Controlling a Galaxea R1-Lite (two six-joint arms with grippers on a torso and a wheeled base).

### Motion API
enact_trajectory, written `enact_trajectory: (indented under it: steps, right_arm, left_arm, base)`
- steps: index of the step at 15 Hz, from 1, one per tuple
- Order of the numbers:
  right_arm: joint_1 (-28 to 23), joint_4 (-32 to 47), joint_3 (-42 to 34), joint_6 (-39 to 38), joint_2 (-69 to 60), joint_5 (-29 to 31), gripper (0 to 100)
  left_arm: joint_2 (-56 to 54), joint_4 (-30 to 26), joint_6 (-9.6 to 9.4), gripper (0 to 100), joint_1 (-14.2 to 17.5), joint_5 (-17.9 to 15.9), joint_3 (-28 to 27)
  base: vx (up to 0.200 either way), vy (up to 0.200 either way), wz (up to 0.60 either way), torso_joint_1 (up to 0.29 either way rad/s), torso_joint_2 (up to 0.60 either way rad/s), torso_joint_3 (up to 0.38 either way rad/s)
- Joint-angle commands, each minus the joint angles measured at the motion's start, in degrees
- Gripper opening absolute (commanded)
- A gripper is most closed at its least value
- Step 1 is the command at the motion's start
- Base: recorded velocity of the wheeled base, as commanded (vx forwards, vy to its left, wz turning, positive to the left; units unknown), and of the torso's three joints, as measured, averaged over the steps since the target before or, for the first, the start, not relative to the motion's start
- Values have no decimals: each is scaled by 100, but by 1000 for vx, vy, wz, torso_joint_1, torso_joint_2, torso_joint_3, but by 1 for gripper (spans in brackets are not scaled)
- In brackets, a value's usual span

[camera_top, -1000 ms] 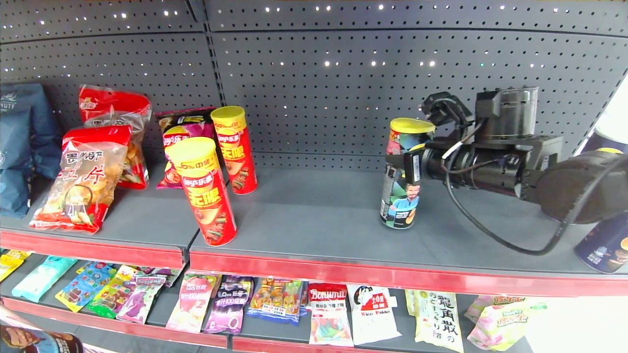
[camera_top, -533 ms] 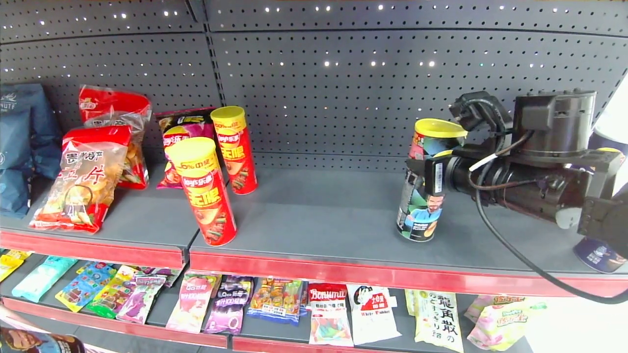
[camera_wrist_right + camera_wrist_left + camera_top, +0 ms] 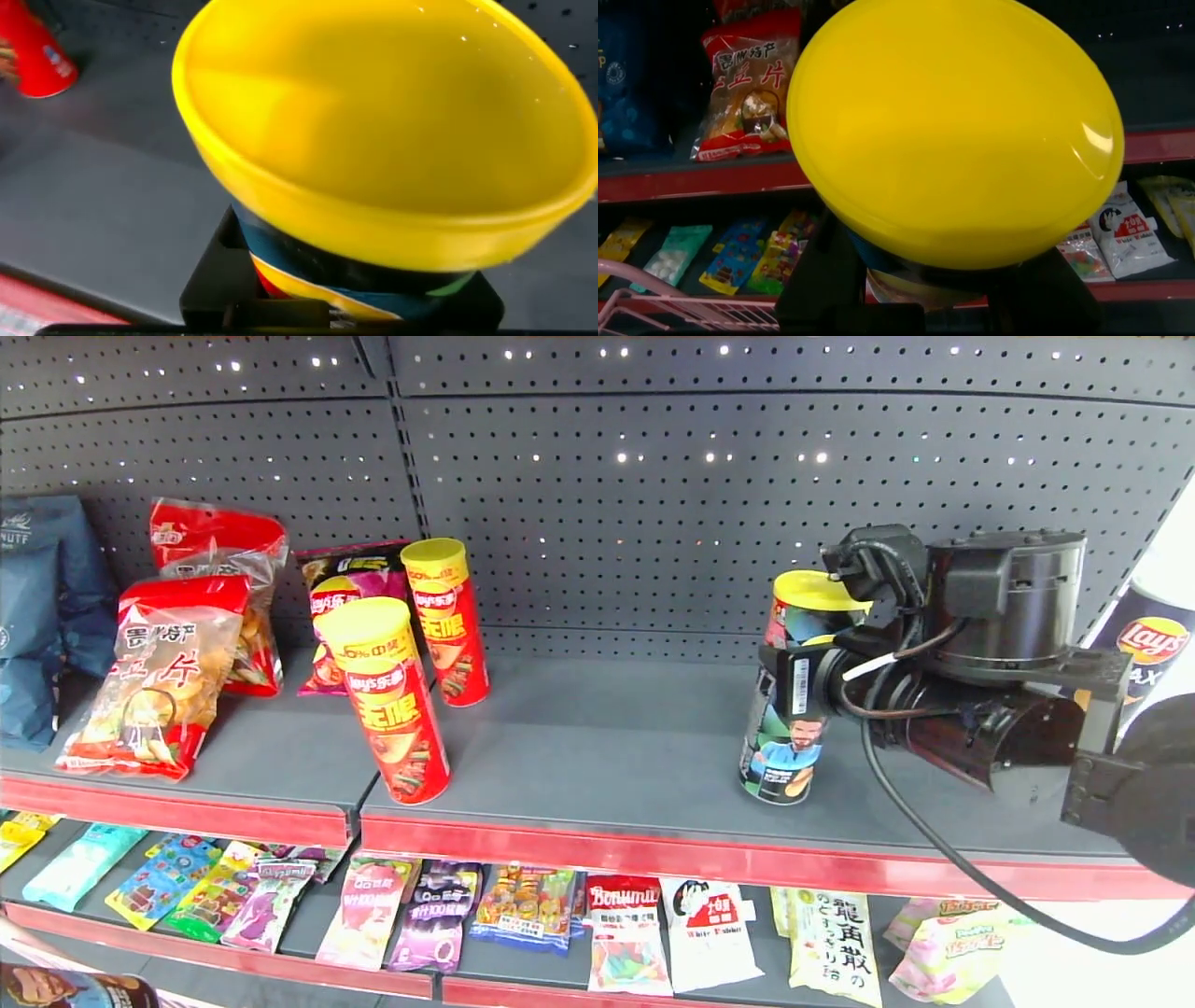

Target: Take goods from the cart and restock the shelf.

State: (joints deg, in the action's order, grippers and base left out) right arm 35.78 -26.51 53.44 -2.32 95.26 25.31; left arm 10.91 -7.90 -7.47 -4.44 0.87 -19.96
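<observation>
A: Status on the restock?
B: Upper shelf (image 3: 607,747): grey board, red front lip. Right gripper (image 3: 795,683) is over its right half, fingers clamped on the dark can (image 3: 780,761) with a yellow lid.
A: Can set down?
B: Base is at board level, close behind the front lip of the upper shelf, and the can leans slightly. Can't tell if it touches the board.
A: Left side?
B: Left gripper (image 3: 929,291) is closed around a second can (image 3: 957,131), also yellow-lidded, held out in front of the upper shelf. Pink cart rim (image 3: 654,301) is lower down, in front of the shelf too.
A: What's stocked?
B: Snack bags (image 3: 159,681) on the upper shelf's left end. Front red can (image 3: 392,700) stands left of its middle by the lip, rear red can (image 3: 448,621) farther back. Another dark can (image 3: 1144,644) is at its far right end. Small packets (image 3: 625,924) lie on the tier under the upper shelf.
</observation>
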Motion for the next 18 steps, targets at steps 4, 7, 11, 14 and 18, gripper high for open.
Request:
enact_trajectory:
  steps: [4,7,11,14,18]
  right_arm:
    - [342,-662,-106,3,415,625,0]
    - [527,-662,-97,3,511,1187,0]
    - [694,-671,-141,-6,520,1222,0]
    - [746,-671,-247,-14,503,1222,0]
    - [746,-680,-291,-287,467,1231,0]
  left_arm:
    - [-10,-1,0,0,-5,1,-8]
    - [-10,-1,0,0,-5,1,-8]
    - [-10,-1,0,0,-5,10,-8]
    - [-10,-1,0,0,-5,10,0]
    - [-10,-1,0,0,-5,10,18]
  base:
    - [0,0,0,0,0,0]
    - [0,0,0,0,0,0]
    - [0,0,0,0,0,0]
    - [0,0,0,0,0,0]
    - [0,0,0,0,0,0]
